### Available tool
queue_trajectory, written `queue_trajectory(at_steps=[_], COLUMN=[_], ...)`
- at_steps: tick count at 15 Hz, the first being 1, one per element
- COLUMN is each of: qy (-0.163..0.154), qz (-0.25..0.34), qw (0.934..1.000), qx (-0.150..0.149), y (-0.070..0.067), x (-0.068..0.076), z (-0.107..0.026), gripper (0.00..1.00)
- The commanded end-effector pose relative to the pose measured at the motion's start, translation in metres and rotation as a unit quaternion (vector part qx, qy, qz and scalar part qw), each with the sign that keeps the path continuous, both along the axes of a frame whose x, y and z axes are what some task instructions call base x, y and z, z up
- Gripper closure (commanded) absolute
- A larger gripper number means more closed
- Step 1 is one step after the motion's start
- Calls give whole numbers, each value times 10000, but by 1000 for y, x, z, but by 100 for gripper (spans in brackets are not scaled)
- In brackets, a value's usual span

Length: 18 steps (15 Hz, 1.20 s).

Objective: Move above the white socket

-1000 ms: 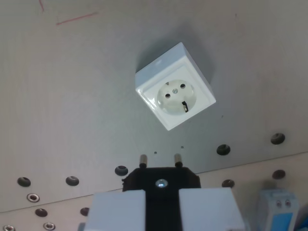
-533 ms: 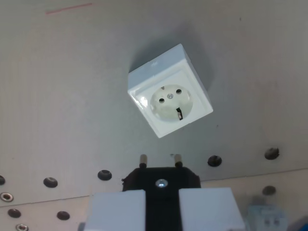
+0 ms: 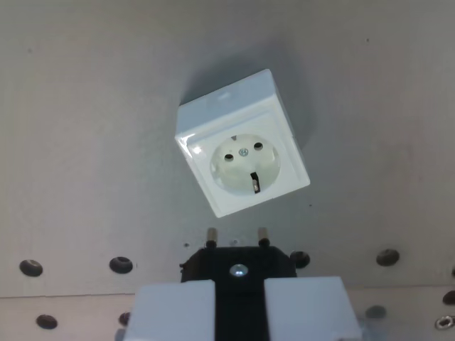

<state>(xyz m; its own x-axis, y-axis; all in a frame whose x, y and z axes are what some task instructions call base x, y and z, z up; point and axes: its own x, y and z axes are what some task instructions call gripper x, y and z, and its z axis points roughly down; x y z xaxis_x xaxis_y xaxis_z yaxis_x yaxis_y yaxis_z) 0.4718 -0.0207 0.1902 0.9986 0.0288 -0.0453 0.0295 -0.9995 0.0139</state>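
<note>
The white socket (image 3: 243, 143) sits on the pale board (image 3: 85, 142) in the upper middle of the wrist view, turned at an angle so its corners point roughly up, down and to the sides. Its round recess shows two dark pin holes, a small centre screw and a dark earthing clip below them; I can make out no brand or lettering anywhere on it. Just below it in the view, apart from it, two metal pins of a black plug (image 3: 238, 265) point up toward the socket's lower corner. The gripper (image 3: 239, 309) is pinching that plug, its two white fingers (image 3: 174, 310) pressed against either side of the black body at the bottom edge. Across the lower part of the board runs a row of dark round holes (image 3: 121, 264), with a seam line and more holes beneath.
</note>
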Motion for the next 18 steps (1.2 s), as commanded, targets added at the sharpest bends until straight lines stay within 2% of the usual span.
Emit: queue_trajectory(at_steps=[1,11,18], qy=[-435,-422,-415], qz=[1034,1642,1827], qw=[9937,9854,9821], qx=[-70,-130,-184], y=[-6,-9,-11], x=[-5,-15,-21], z=[-15,-52,-70], gripper=[100,100,100])
